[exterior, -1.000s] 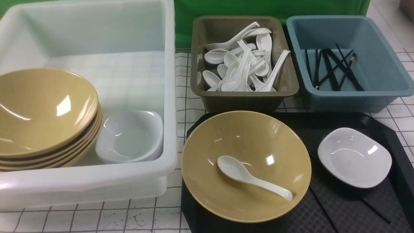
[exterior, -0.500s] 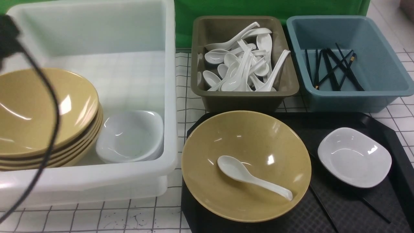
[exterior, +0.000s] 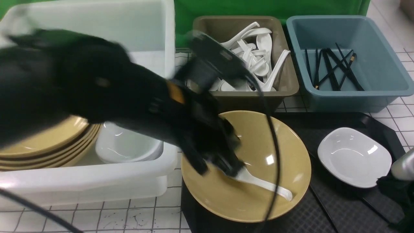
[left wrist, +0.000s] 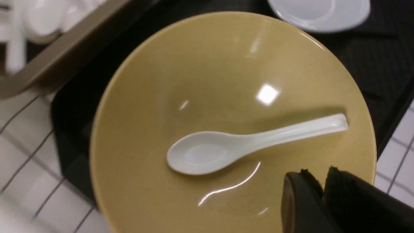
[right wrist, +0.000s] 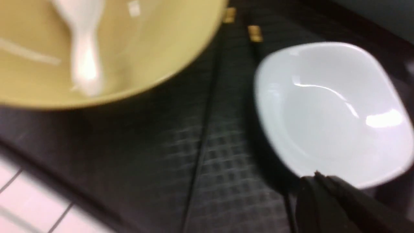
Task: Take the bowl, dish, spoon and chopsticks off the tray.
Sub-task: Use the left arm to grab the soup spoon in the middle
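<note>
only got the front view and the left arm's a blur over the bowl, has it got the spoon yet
observer: no. The left wrist view shows the spoon lying free in the bowl, with the left gripper near its handle, not touching.
operator: and the thin black bits bottom right
observer: those are the chopsticks. The right wrist view shows both gold-banded ends on the tray; one stick runs between bowl and dish, the other disappears at the dish's rim.
operator: right arm
observer: the right gripper is shut and empty, tips by the dish's rim.
</note>
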### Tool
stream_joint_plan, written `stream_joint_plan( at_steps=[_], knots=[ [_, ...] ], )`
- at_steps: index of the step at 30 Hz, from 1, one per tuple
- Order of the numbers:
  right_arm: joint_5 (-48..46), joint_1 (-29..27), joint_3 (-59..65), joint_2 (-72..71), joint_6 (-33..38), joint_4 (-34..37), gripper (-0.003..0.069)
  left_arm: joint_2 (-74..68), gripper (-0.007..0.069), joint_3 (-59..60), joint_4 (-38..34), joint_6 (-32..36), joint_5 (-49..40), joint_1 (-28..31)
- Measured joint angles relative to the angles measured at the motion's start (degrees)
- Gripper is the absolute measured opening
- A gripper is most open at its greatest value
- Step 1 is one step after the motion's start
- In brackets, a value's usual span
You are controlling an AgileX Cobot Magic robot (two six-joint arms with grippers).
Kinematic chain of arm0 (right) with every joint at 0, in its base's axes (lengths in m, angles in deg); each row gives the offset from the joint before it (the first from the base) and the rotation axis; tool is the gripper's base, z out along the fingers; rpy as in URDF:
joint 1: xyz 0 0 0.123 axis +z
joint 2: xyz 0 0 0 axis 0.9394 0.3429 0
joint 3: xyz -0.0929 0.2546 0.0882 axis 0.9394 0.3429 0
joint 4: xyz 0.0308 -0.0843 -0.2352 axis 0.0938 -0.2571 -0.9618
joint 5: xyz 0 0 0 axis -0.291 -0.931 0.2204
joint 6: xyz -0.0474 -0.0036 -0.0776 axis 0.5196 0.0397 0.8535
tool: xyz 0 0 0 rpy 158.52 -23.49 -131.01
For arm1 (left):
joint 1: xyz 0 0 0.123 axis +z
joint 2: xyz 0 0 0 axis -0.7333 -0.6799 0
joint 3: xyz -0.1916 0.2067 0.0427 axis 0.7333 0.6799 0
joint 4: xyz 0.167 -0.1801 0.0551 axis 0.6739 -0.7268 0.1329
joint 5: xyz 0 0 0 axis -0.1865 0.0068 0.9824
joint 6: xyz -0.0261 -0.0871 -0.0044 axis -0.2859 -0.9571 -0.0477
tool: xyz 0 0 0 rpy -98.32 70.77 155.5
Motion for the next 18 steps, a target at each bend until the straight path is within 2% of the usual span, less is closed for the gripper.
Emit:
stream_joint_plan(
  at_steps=[2, 4, 8, 12, 15, 17, 18],
  knots=[
    [0.0, 2.6, 0.0, 0.0, 0.8, 0.1, 0.0037, -5.3, 0.0231, -0.7, -0.2, 10.4, 0.0, -2.7],
    [0.0, 3.2, 0.0, 0.0, 0.8, 0.1, 0.0037, -8.6, 0.0301, -0.7, -0.2, 17.3, 0.3, -3.7],
    [0.0, 3.5, -0.1, 0.0, 0.9, 0.1, 0.0037, -13.5, 0.0364, -0.8, -0.2, 26.6, 1.3, -4.1],
    [0.0, 3.5, -0.1, 0.0, 1.0, 0.1, 0.0037, -18.3, 0.0375, -0.8, -0.1, 34.3, 4.2, -4.1],
    [0.0, 3.5, -0.1, 0.0, 1.0, 0.1, 0.0037, -20.5, 0.0365, -0.8, -0.1, 35.7, 8.0, -4.1],
    [0.0, 3.5, -0.1, 0.0, 1.0, 0.1, 0.0037, -22.1, 0.0331, -0.8, -0.1, 35.9, 11.1, -4.1],
    [0.0, 3.5, -0.1, 0.0, 1.0, 0.1, 0.0037, -23.0, 0.0286, -0.8, -0.1, 36.0, 13.3, -4.1]
  ],
)
